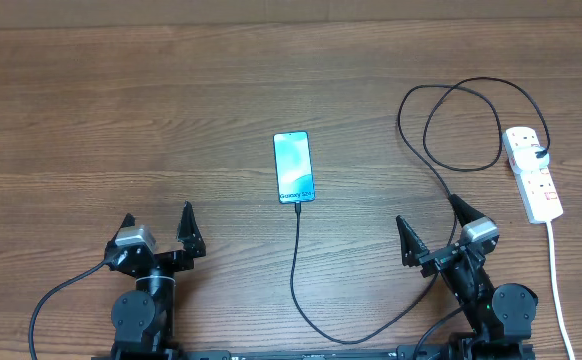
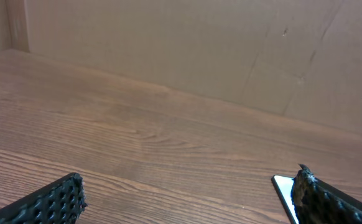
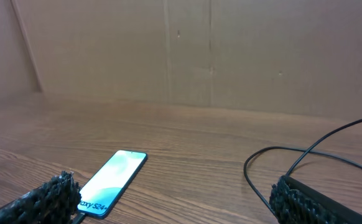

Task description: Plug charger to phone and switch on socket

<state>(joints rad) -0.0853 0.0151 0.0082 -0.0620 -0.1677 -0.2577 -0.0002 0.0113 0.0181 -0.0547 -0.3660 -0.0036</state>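
Nearest, the left claw (image 1: 157, 215) and right claw (image 1: 427, 210) both stand released above the wooden worktop (image 1: 121, 100), grasping nothing. Between them the black charger (image 1: 295, 250) runs up to the near edge of the phone (image 1: 293, 167), whose cyan screen reads "Galaxy S24". Farther right, it loops to the white socket (image 1: 531, 172).

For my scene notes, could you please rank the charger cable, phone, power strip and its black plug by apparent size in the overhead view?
1. Charger cable, longest by far.
2. Power strip and phone: roughly alike, strip longer, phone wider.
3. Black plug, smallest.
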